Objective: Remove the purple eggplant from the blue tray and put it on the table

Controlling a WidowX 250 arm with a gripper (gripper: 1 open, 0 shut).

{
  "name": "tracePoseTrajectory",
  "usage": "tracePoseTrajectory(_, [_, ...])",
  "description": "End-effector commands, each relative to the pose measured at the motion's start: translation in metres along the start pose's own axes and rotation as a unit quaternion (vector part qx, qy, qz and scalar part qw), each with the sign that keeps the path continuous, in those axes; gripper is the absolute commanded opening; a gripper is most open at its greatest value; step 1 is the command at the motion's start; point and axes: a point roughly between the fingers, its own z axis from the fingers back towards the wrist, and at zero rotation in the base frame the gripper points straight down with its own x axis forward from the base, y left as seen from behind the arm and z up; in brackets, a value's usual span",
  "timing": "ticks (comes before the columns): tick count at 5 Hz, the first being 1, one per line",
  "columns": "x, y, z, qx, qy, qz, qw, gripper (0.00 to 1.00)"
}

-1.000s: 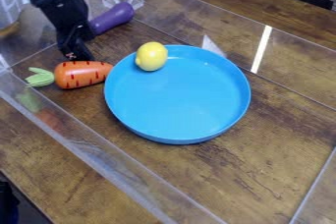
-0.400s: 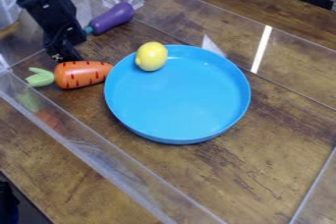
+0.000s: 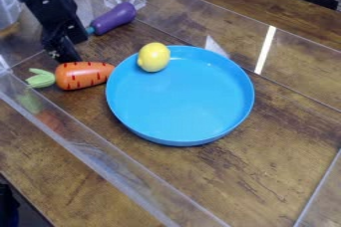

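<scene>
The purple eggplant [image 3: 115,17] lies on the table [image 3: 286,161] at the upper left, outside the blue tray [image 3: 186,102]. It is glossy, elongated, and angled toward the upper right. The blue tray fills the middle and holds a yellow lemon [image 3: 154,57] near its upper left rim. My black gripper [image 3: 62,48] hangs at the left, just left of the eggplant and above the carrot. Its fingers stand open with nothing between them.
An orange carrot [image 3: 80,76] with green leaves lies on the table left of the tray, just below the gripper. A clear plastic wall edge [image 3: 80,136] runs along the left and front. Light glare streaks the table at the right.
The arm has drawn slightly to the left and away from the eggplant. The eggplant, carrot, lemon and tray have not moved.
</scene>
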Motion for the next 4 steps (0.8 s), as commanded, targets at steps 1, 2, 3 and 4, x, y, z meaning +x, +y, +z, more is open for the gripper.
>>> tracePoseTrajectory(1, [0.015, 0.014, 0.019, 0.014, -0.007, -0.042, 0.9990, 1.00])
tracePoseTrajectory(2, [0.011, 0.020, 0.020, 0.010, -0.010, -0.033, 0.9994, 1.00])
tracePoseTrajectory(3, [0.013, 0.029, 0.029, 0.006, -0.012, -0.023, 0.9996, 1.00])
tracePoseTrajectory(4, [0.011, 0.040, 0.045, 0.006, -0.012, -0.007, 0.9999, 1.00])
